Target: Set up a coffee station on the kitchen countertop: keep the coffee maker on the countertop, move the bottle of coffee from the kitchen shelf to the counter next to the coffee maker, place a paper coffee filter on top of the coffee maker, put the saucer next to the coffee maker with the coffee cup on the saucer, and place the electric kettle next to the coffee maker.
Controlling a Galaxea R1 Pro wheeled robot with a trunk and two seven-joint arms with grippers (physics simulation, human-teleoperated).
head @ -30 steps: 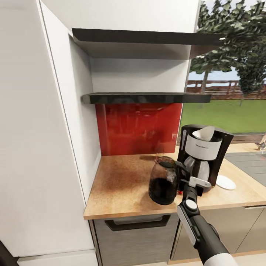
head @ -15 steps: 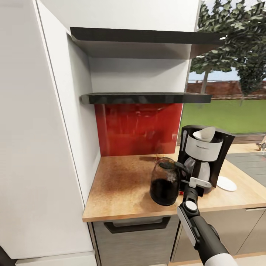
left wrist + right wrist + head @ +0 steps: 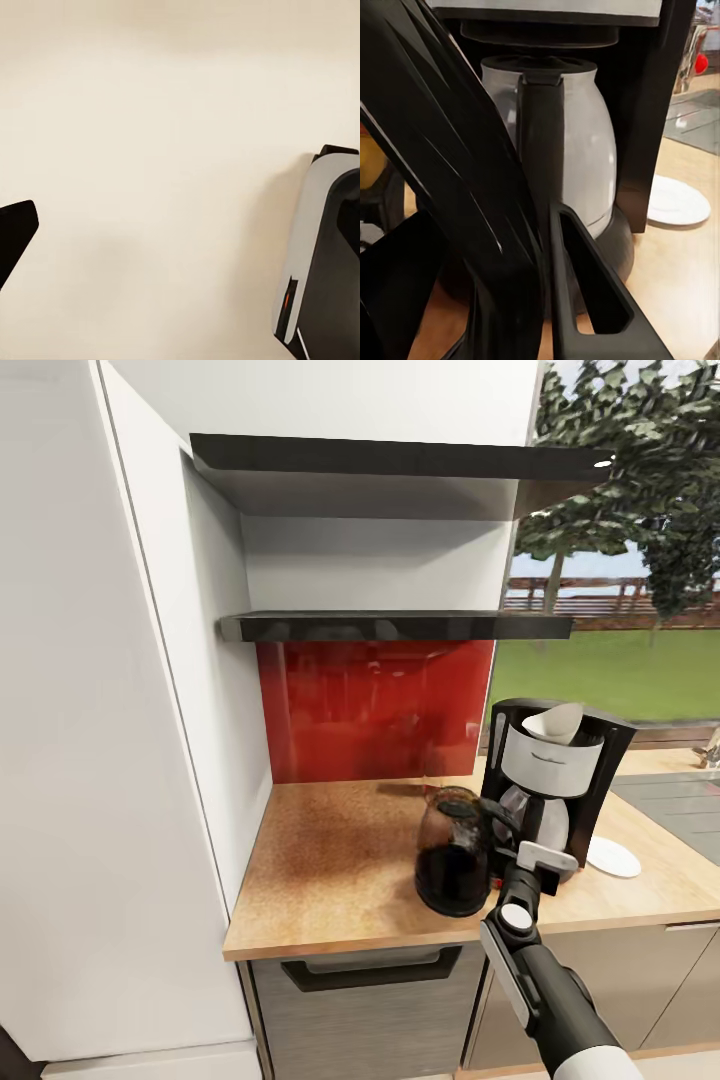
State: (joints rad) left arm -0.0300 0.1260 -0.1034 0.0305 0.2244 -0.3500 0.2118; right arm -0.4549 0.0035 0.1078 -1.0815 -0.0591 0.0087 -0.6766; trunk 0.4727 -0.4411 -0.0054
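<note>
The smoky electric kettle stands on the kitchen countertop, close against the left side of the black-and-white coffee maker. My right gripper is shut on the kettle's black loop handle, with the glass carafe just behind. A white paper coffee filter sits on top of the coffee maker. The white saucer lies bare to the coffee maker's right. The dark kitchen shelf above is bare. My left gripper hangs open over beige floor. The bottle of coffee and the coffee cup are out of view.
A tall white cabinet side walls off the counter's left end, and a red backsplash closes the back. A second dark shelf hangs higher. Grey drawer fronts sit below. A grey sink drainboard lies far right.
The kettle, held by my right gripper, has shifted right across the counter toward the coffee maker. The head view has shifted slightly.
</note>
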